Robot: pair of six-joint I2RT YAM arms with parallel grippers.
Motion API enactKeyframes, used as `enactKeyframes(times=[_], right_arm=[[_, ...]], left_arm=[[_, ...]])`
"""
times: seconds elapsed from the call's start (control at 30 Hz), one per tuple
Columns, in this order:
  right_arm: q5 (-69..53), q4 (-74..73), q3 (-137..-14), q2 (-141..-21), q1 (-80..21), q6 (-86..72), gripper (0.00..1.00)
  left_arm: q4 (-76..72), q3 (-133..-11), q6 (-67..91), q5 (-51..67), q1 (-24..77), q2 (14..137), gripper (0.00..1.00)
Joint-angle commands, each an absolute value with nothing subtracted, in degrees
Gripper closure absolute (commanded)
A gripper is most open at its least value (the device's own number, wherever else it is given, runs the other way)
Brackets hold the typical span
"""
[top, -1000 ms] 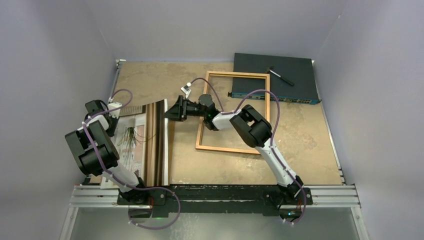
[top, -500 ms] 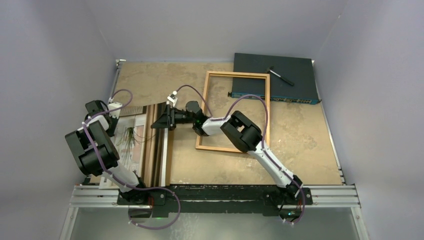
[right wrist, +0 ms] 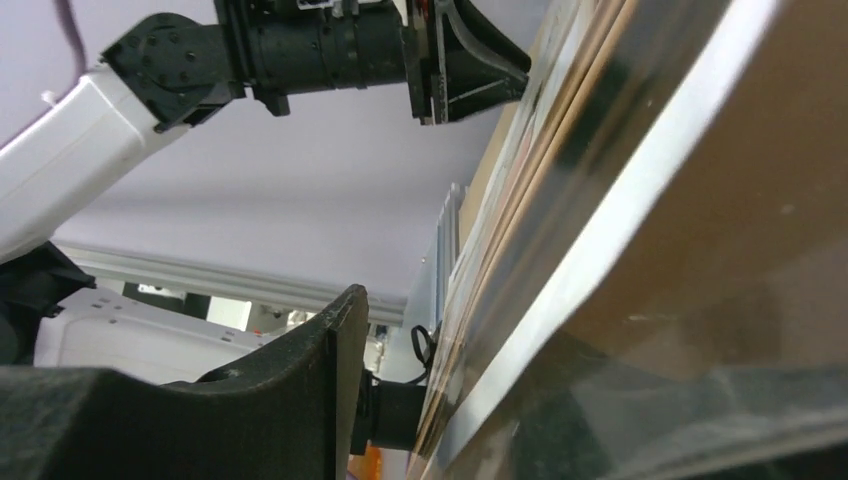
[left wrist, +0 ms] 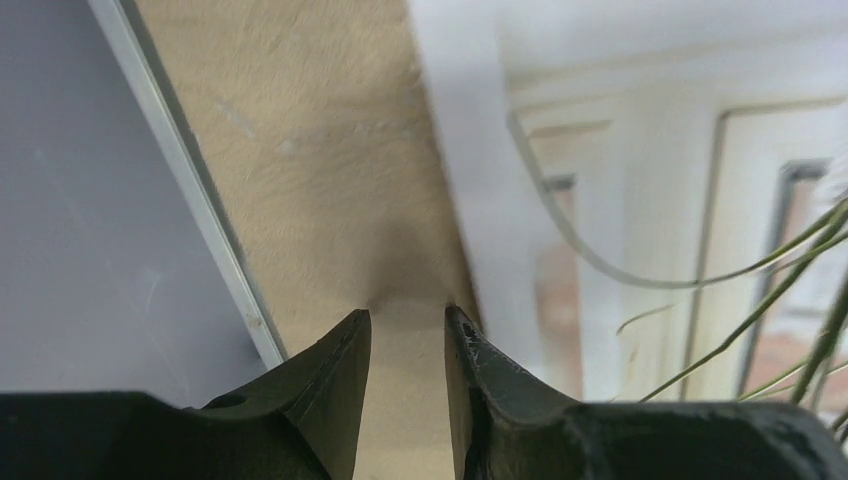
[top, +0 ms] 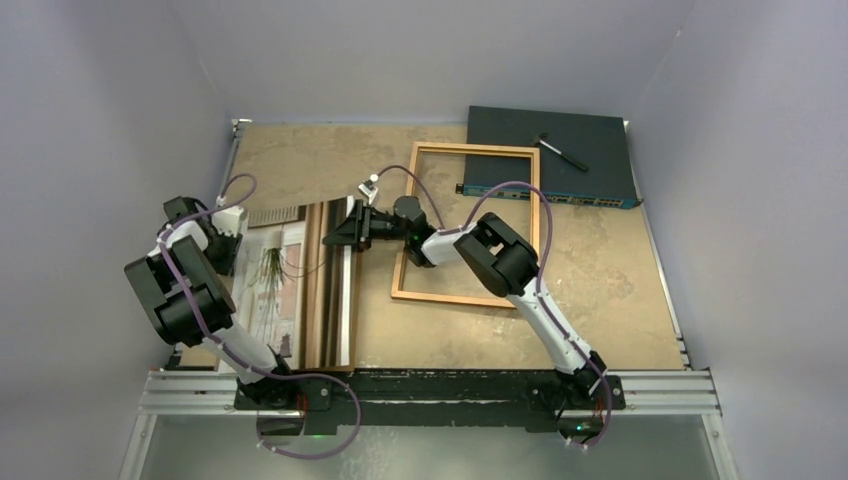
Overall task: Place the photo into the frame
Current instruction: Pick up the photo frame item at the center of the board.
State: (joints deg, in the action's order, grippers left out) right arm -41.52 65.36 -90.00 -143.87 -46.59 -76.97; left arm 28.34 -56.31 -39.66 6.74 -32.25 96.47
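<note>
Down by the arm bases, on the left, the big glossy rectangular photo (top: 325, 300) with the white border and brown, beige and black stripes lies picture-side up on the tan table (top: 600, 280). The left gripper (left wrist: 407, 318) sits at the print's left long edge, toward its far end. On its wrist cam the two black fingertips point at bare tabletop with a narrow gap between them and nothing in it. The white border is just right of the right tip.

A bit further back, the right gripper (top: 335, 232) is at the photo's far right corner. Its wrist cam shows one black finger (right wrist: 300, 380) on one side of the print's edge, but the other is hidden behind the glossy sheet, so I can't tell if it's actually clamping.

Right of that gripper and apart from the photo, the thin orange-brown wooden frame (top: 470, 149) lies flat, with the right arm reaching across it. Its far right corner overlaps a dark flat electronics box (top: 500, 140) with a hammer on top.
</note>
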Motion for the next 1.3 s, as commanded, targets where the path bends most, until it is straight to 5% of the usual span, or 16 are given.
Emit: enactKeyframes(times=[0.0,0.4,0.6,1.03,1.27], right_arm=[[-42.5,71.2,-89.8,-140.2,-46.6,-79.4,0.51],[-43.1,66.7,-85.1,-133.6,-43.6,-75.2,0.55],[-43.5,62.0,-85.6,-132.8,-43.0,-72.5,0.71],[-40.6,23.0,-93.4,-123.1,-38.4,-50.1,0.95],[-36.6,6.9,-98.6,-119.8,-36.2,-42.7,1.00]], left_arm=[[32.7,-57.5,-41.1,6.3,-35.2,97.8,0.68],[31.5,-53.1,-40.1,9.3,-34.3,97.9,0.69],[30.1,-50.7,-39.5,10.0,-32.9,98.7,0.69],[29.1,-49.6,-38.9,11.3,-31.7,98.7,0.69],[30.0,-49.7,-39.2,12.1,-31.4,97.5,0.69]])
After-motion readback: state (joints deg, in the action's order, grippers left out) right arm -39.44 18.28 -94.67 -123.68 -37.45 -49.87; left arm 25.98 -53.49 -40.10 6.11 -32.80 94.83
